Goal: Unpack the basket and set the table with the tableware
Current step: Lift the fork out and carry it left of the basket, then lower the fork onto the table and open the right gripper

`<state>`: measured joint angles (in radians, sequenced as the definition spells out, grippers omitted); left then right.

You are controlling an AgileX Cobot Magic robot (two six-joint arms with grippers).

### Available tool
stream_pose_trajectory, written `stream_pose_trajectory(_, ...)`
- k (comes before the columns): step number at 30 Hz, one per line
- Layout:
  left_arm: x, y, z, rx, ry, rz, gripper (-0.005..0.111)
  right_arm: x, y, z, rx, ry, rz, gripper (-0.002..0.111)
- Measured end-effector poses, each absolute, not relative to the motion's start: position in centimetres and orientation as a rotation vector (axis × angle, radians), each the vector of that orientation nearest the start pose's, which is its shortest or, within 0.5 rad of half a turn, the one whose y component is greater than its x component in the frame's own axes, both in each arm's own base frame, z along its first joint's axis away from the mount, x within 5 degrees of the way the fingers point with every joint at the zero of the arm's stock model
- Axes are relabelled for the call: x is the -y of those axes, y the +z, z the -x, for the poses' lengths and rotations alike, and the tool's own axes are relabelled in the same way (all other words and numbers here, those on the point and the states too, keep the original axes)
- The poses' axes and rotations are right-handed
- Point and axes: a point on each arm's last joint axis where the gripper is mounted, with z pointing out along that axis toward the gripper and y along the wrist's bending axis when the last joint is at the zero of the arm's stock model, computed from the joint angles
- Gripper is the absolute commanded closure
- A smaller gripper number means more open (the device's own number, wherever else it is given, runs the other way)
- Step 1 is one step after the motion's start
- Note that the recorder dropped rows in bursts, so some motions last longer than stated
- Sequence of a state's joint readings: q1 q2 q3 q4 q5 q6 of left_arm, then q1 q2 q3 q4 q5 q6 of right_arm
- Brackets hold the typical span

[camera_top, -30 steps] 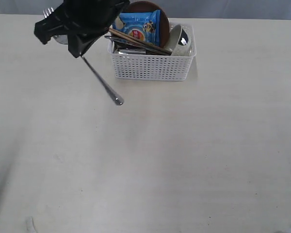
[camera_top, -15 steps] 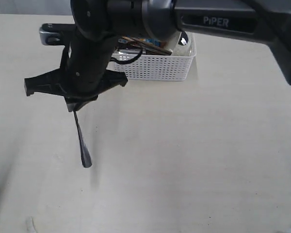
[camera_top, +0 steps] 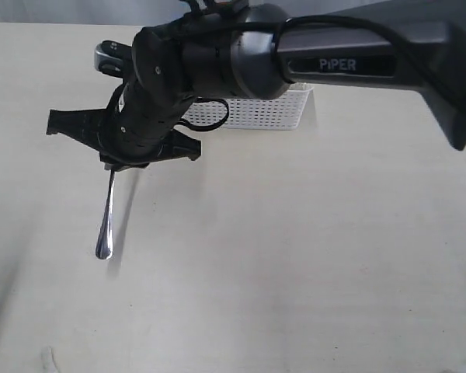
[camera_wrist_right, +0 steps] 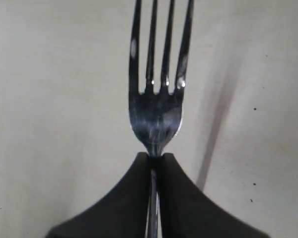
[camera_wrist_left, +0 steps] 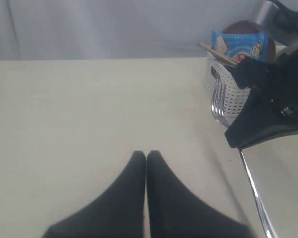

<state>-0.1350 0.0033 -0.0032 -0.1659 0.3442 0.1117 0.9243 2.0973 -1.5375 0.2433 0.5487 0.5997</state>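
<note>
My right gripper (camera_top: 116, 158) reaches across to the left of the table (camera_top: 311, 272) and is shut on the neck of the steel fork (camera_wrist_right: 156, 109). The tines stick out past the fingertips, and the handle (camera_top: 106, 225) hangs down above the tabletop. The white basket (camera_top: 272, 113) stands at the back, mostly hidden by the arm. In the left wrist view the basket (camera_wrist_left: 223, 91) holds chopsticks (camera_wrist_left: 216, 51), a blue chips packet (camera_wrist_left: 238, 44) and a brown plate (camera_wrist_left: 244, 25). My left gripper (camera_wrist_left: 146, 154) is shut on nothing, high over bare table.
The right arm's thick grey links (camera_top: 334, 62) stretch from the upper right across the basket. The table's far edge meets a grey wall (camera_wrist_left: 114, 29). A small pale mark (camera_top: 48, 359) lies near the front left corner.
The right gripper has carried the fork from beside the basket forward and lower over the left of the table. The handle swung from pointing right to hanging left, and the arm now covers most of the basket.
</note>
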Motion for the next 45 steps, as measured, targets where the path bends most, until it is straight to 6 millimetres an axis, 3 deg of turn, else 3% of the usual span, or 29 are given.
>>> stream_pose_trajectory(6, 1.2, 18.3, -5.2, -1.823, -0.178, -0.122, 0.107, -37.3, 14.6, -26.8, -2.84, 0.65, 0.189, 0.109)
stream_pose_trajectory(10, 1.2, 18.3, -5.2, -1.823, -0.178, -0.122, 0.107, -37.1, 13.6, -27.0, -2.85, 0.603, 0.17, 0.109)
stream_pose_trajectory(22, 1.2, 18.3, -5.2, -1.823, -0.178, -0.122, 0.107, -36.9, 13.1, -27.7, -2.806, 0.586, 0.177, 0.109)
stream_pose_trajectory(30, 1.2, 18.3, -5.2, -1.823, -0.178, -0.122, 0.107, -37.1, 11.4, -28.0, -2.816, 0.579, 0.147, 0.109)
stream_pose_trajectory(45, 1.2, 18.3, -5.2, -1.823, -0.178, -0.122, 0.107, -37.3, 11.3, -28.2, -2.788, 0.609, 0.116, 0.108)
